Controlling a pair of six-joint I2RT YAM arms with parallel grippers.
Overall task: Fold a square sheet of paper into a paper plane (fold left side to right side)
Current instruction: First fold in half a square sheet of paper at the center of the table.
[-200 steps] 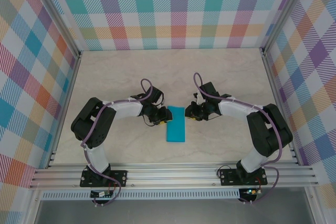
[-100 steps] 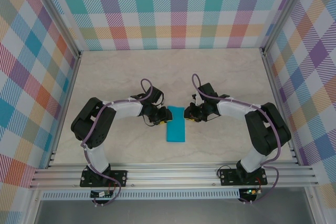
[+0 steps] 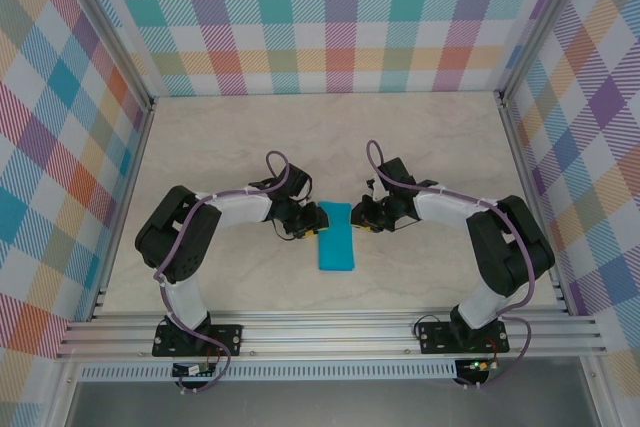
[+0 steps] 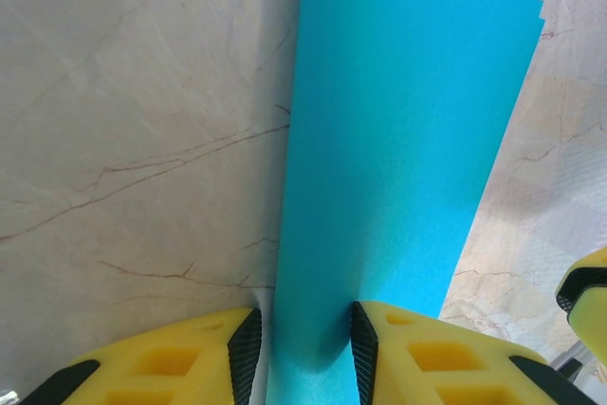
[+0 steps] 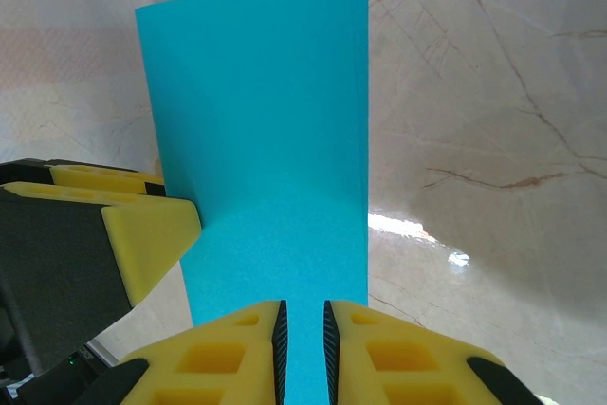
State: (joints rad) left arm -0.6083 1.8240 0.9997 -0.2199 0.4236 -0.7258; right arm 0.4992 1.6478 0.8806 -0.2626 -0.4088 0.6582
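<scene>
Folded sheet [image 3: 336,237] lies centre frame. Left gripper [image 4: 303,343] straddles its top end, jaws parted; right gripper [image 5: 303,334] opposite, jaws barely apart.

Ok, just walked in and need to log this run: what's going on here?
Two robot arms are working on a turquoise-blue paper sheet, already folded into a narrow double-layered strip lying flat on the pale marble-look table. The left gripper and right gripper meet near its far end from either side, the left fingers wider apart than the right fingers. No plane shape yet.
</scene>
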